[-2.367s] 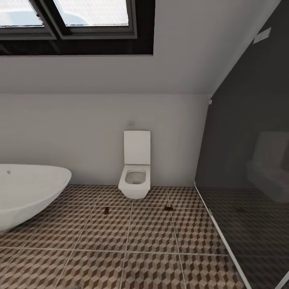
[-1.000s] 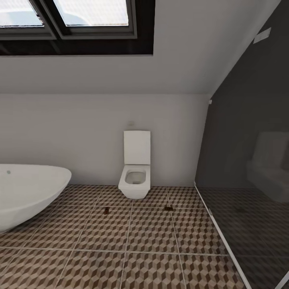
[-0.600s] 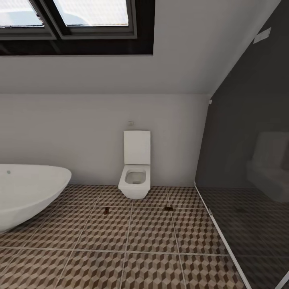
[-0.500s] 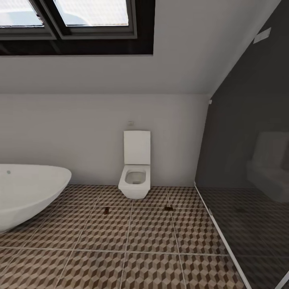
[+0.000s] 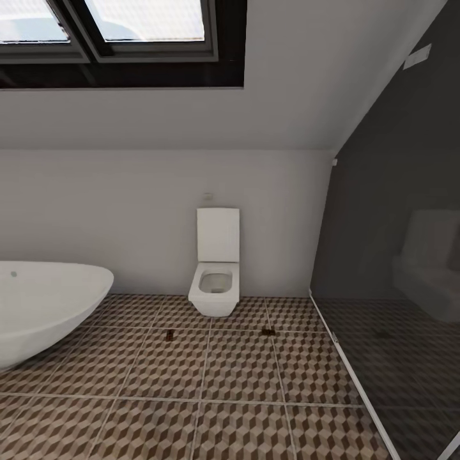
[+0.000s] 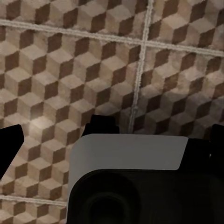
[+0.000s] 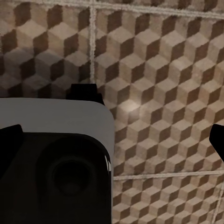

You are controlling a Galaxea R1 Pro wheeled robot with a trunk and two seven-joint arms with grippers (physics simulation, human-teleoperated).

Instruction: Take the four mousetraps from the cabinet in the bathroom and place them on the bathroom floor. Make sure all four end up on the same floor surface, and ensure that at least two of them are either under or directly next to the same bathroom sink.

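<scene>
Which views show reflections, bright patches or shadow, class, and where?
Head view: the dark glass partition faintly mirrors the toilet, and the skylight is washed out white. Left wrist view: a pale glow on the bathroom floor. Right wrist view: a similar bright patch, with shadow beside it.

This is a home bathroom under a sloped ceiling. A white toilet [image 5: 215, 281] stands against the pale back wall, and the rim of a white tub [image 5: 45, 306] shows beside it. The floor [image 5: 243, 396] is tiled in a brown-and-beige cube pattern. A dark glass panel [image 5: 396, 287] closes off one side, and a skylight [image 5: 121, 32] sits overhead.
</scene>
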